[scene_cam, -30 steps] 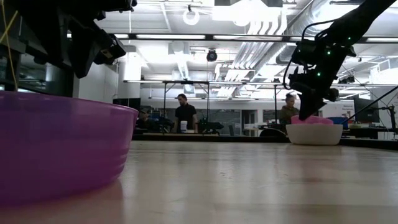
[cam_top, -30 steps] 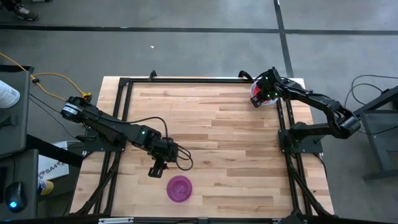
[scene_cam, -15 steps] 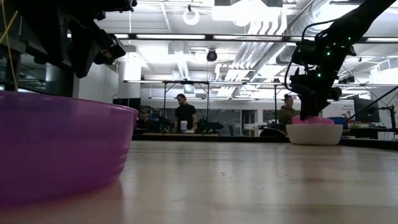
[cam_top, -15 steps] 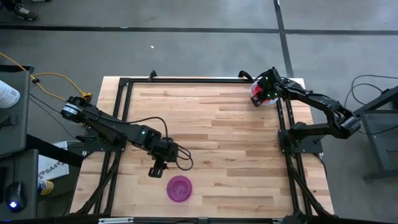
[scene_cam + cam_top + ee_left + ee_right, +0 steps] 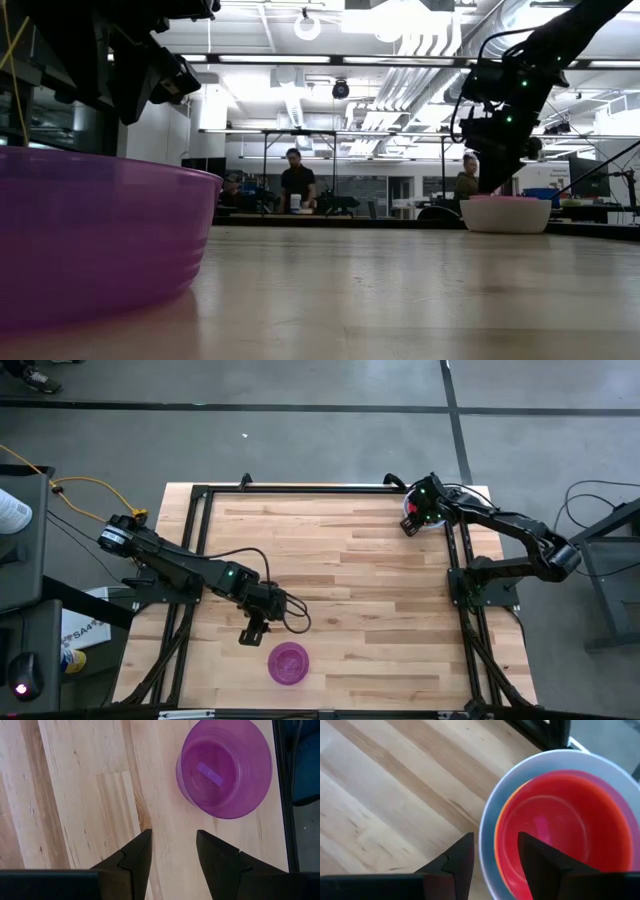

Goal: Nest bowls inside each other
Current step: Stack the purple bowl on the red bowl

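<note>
Right gripper (image 5: pixel 492 851), fingers parted, above red bowl (image 5: pixel 565 827)

Wooden table (image 5: pixel 340 570); purple bowl (image 5: pixel 288 663) near its front edge; white bowl (image 5: pixel 492 825) at far right corner.

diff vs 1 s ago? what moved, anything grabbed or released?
The right gripper has opened and let go of the red bowl now nested in the white bowl at the table's far right corner. The left gripper stayed open and unmoved above the table near the purple bowl, which also did not move.
</note>
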### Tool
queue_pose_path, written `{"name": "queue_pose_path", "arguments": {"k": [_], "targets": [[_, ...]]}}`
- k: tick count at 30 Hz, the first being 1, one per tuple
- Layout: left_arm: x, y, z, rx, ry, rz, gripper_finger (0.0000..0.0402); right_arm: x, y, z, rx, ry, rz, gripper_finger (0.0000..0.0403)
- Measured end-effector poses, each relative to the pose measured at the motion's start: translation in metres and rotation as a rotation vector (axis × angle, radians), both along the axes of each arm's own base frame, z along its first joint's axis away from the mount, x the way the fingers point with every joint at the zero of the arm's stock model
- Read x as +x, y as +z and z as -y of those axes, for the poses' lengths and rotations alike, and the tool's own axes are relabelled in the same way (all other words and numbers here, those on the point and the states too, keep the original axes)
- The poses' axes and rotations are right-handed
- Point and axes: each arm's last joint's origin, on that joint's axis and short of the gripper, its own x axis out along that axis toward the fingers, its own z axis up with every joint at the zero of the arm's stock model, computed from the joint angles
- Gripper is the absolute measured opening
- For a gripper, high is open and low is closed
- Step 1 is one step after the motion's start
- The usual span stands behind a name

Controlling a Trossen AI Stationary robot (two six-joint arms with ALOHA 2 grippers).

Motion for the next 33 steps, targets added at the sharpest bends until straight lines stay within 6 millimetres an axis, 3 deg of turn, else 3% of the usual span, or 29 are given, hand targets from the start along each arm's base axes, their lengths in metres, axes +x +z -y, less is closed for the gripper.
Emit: {"name": "queue_pose_path", "arguments": {"k": [10,15,19,25,33], "targets": [[0.0,0.0,0.0,0.001,0.0,0.001,0.0155,0.015,0.021,0.0,-0.06,0.048,0.04,0.0147],[0.0,0.0,0.0,0.01,0.001,0.005,0.0155,0.034,0.036,-0.013,-0.03,0.126,0.152,0.0147],[0.0,0.0,-0.001,0.028,0.011,0.011,0.0155,0.053,0.035,-0.037,0.074,0.25,0.222,0.0146],[0.001,0.0,-0.001,0.033,0.013,0.012,0.0155,0.081,0.035,-0.09,0.168,0.445,0.256,0.0146],[0.007,0.004,0.001,0.005,0.025,0.084,0.0155,0.101,0.04,-0.157,0.118,0.637,0.289,0.0146]]}}
